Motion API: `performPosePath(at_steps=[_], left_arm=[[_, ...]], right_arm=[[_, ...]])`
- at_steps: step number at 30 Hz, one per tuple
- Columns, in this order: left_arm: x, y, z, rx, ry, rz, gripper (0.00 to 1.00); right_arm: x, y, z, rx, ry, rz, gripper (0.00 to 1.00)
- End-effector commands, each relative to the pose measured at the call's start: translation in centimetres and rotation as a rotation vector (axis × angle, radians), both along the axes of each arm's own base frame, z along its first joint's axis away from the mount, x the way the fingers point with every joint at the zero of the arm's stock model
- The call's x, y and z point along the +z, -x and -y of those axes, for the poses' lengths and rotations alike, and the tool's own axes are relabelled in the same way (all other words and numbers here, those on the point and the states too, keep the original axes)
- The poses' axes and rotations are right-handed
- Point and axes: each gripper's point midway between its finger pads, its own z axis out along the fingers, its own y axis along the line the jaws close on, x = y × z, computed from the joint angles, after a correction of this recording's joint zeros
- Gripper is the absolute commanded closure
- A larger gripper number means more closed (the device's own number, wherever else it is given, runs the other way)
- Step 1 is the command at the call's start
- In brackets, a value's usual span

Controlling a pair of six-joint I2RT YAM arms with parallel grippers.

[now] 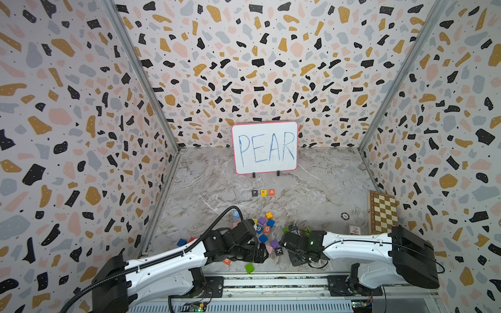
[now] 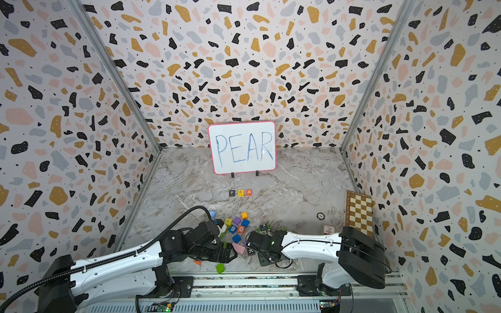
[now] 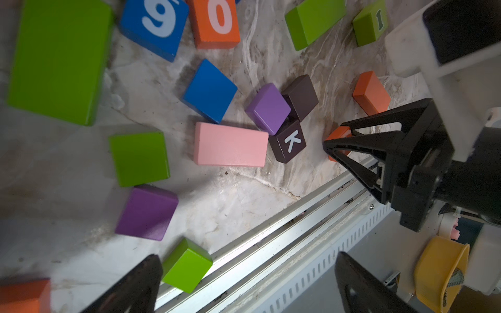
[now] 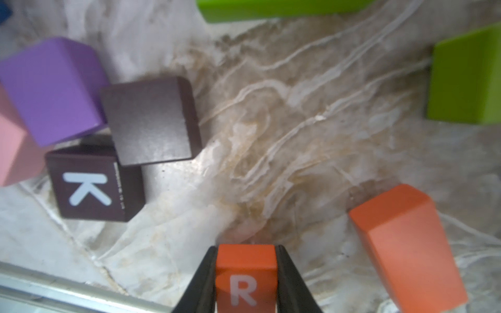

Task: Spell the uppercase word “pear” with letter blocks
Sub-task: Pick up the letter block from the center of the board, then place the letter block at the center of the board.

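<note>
Orange R block (image 4: 246, 279) pinched between right fingers (image 4: 202, 284), near dark K block (image 4: 92, 187) on marble counter (image 4: 271, 135). Left fingers (image 3: 132, 287) spread wide. P block (image 1: 254, 193), E block (image 1: 263, 192), A block (image 1: 271, 192) in a row before whiteboard (image 1: 265, 147).

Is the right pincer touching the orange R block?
Touching. The right wrist view shows the right pincer closed on the orange R block, both jaws pressed flat against its opposite sides with no gap.

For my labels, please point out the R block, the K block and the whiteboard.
R block (image 4: 246, 280): right wrist view, lettered face.
K block (image 4: 88, 187): right wrist view, lettered face.
whiteboard (image 1: 265, 147): a top view, written surface.
</note>
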Motion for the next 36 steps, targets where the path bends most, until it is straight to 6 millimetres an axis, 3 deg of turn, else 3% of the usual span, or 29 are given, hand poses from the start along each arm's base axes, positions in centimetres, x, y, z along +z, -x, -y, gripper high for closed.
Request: performPosePath(at_steps=[1,8,16,25,36], left_arm=[[0.7,-1.2,-0.5,0.014,-0.014,0.056,0.01],[2.1,-4.4,-0.6,0.041,0.035,0.088,0.01],[2.9,-8.4,-0.8,0.050,0.049,0.065,0.01],[2.9,-13.3,-1.5,0.062,0.053,0.023,0.01],[2.4,-18.0,-2.0,0.107,0.084,-0.024,0.01]], right_arm=[[1.8,-1.4,0.1,-0.017,-0.023,0.035,0.72],[4.5,-6.1,0.5,-0.054,-0.074,0.120,0.73],[7.0,-13.9,-0.7,-0.067,-0.097,0.208,0.73],[6.1,-21.8,-2.4,-0.086,-0.116,0.236,0.73],[3.8,-28.1,-5.0,-0.083,-0.114,0.238,0.73]])
